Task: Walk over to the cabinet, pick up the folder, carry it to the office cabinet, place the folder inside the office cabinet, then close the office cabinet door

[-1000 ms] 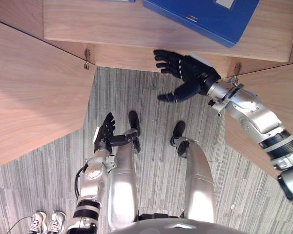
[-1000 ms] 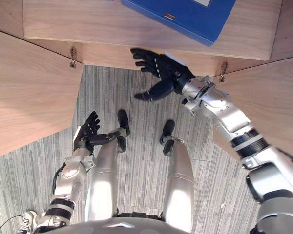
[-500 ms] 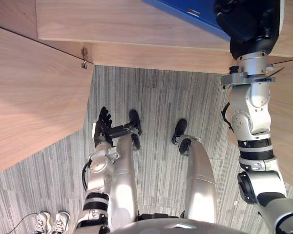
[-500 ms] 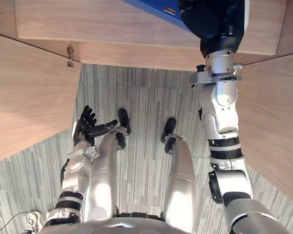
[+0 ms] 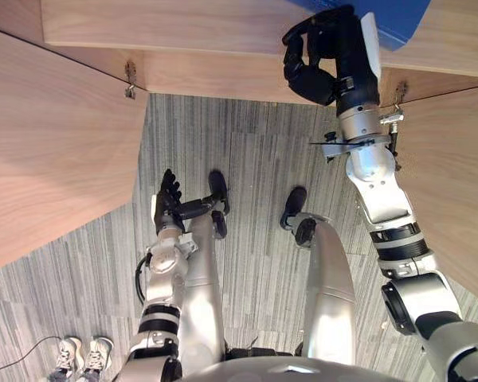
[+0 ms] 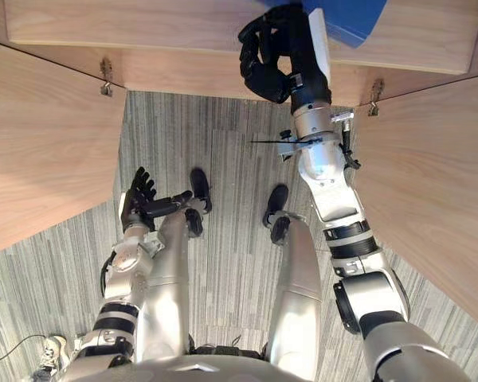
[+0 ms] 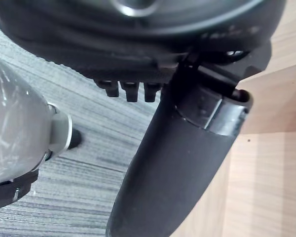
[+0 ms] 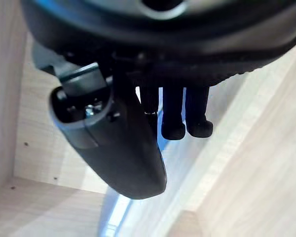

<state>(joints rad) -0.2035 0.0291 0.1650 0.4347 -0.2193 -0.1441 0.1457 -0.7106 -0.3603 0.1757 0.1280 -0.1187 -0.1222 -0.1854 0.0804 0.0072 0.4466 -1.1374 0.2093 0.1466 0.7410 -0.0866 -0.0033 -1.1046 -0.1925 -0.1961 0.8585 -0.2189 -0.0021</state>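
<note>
Currently, right hand loosely clenched on nothing at the cabinet shelf edge, blue folder lying just past its fingertips; left hand relaxed open, well below.

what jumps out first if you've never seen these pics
The blue folder lying on the wooden cabinet shelf at the top draws the eye first, with the right hand raised close in front of it at the shelf's edge. Next come the two wooden doors standing open, the left door and the right door. The left hand hangs open lower down, over the grey striped floor.
</note>
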